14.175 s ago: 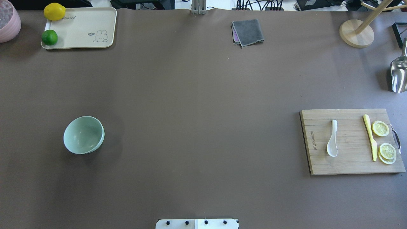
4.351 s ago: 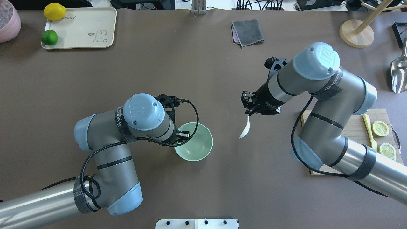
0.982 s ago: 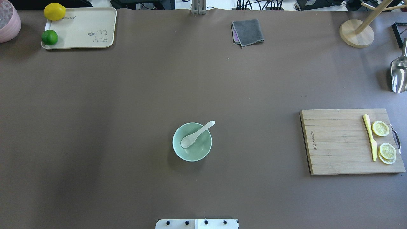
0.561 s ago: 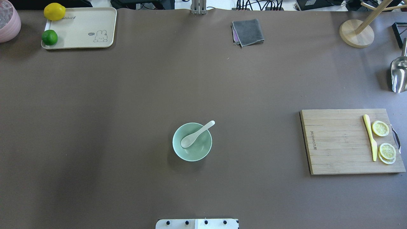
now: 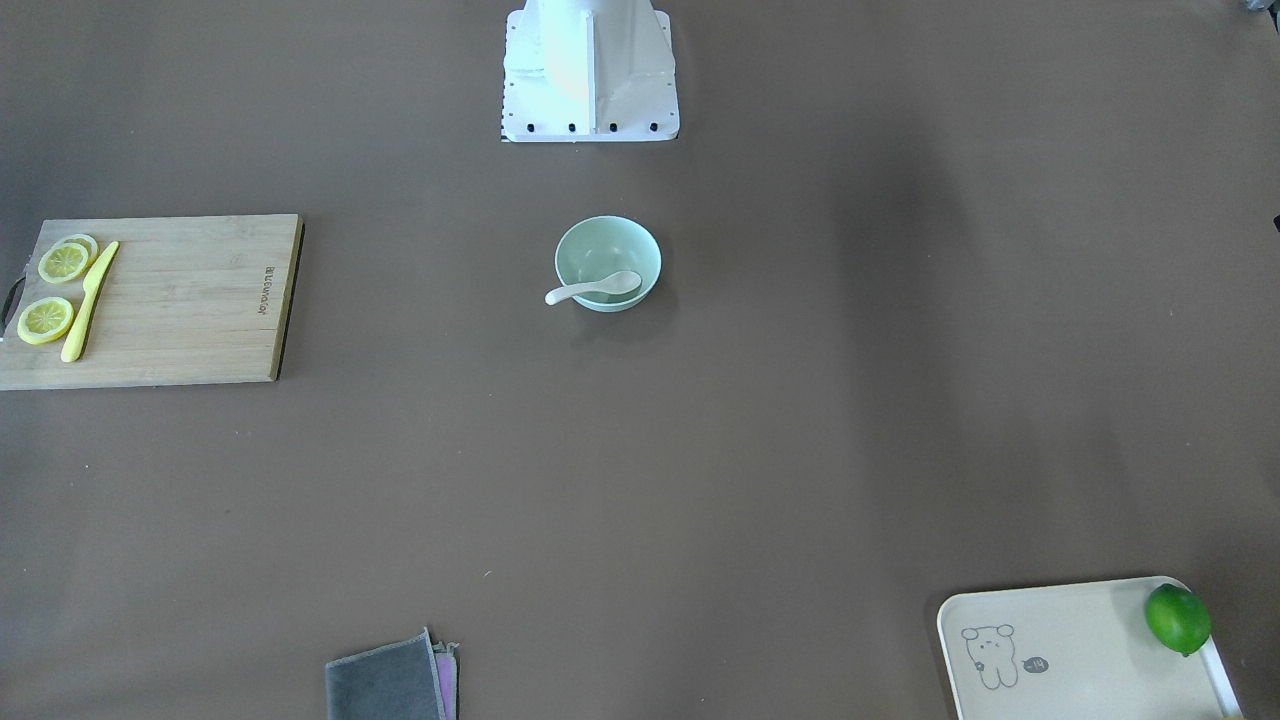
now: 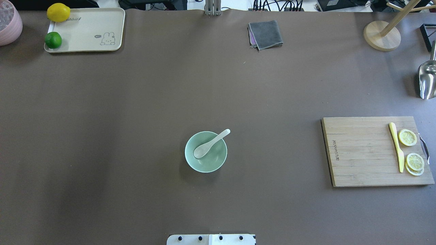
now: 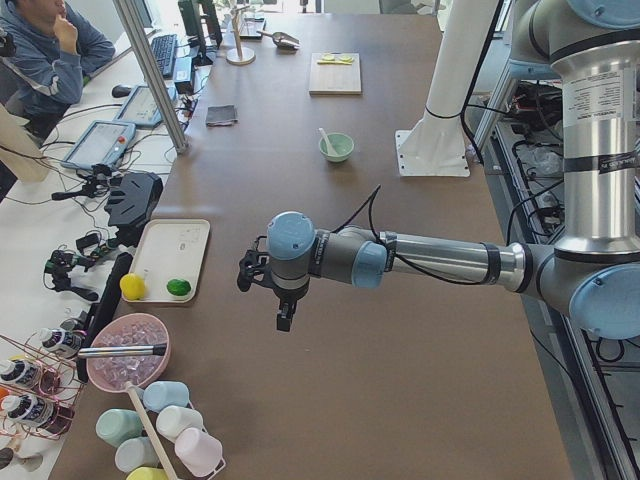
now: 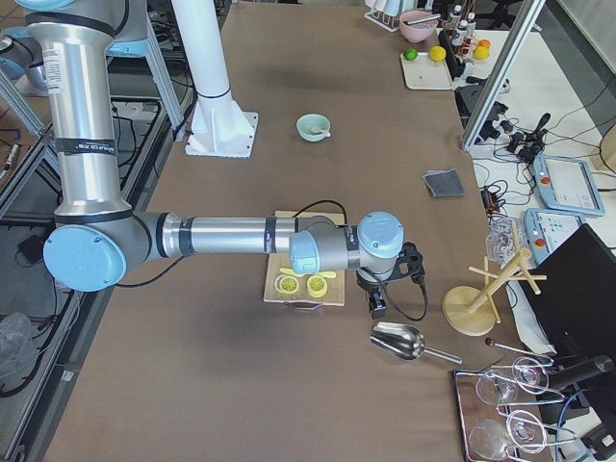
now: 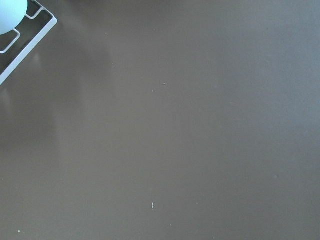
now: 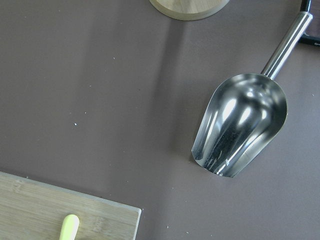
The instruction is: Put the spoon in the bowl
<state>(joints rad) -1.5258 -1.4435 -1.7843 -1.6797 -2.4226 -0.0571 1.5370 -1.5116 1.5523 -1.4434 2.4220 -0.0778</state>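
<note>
The pale mint-green bowl (image 6: pixel 213 160) stands upright on the brown table, near the middle, in front of the robot's base. The white spoon (image 6: pixel 210 144) lies in it, scoop down inside and handle resting over the far-right rim. Both also show in the front-facing view, the bowl (image 5: pixel 608 245) and the spoon (image 5: pixel 592 291). My left gripper (image 7: pixel 283 322) hangs over bare table near the tray. My right gripper (image 8: pixel 378 308) hangs past the cutting board, over the metal scoop. They show only in the side views, so I cannot tell whether they are open or shut.
A wooden cutting board (image 6: pixel 361 153) with a yellow knife (image 6: pixel 396 147) and lemon slices (image 6: pixel 407 137) lies at the right. A grey cloth (image 6: pixel 265 34), a tray (image 6: pixel 88 30) with a lemon and a lime, a wooden stand (image 6: pixel 381 35) and a metal scoop (image 10: pixel 242 125) lie around the edges.
The spoon has gone from the cutting board into the bowl, and the bowl from the left to the table's middle. Both arms have left the overhead view. Nothing differs over the last second.
</note>
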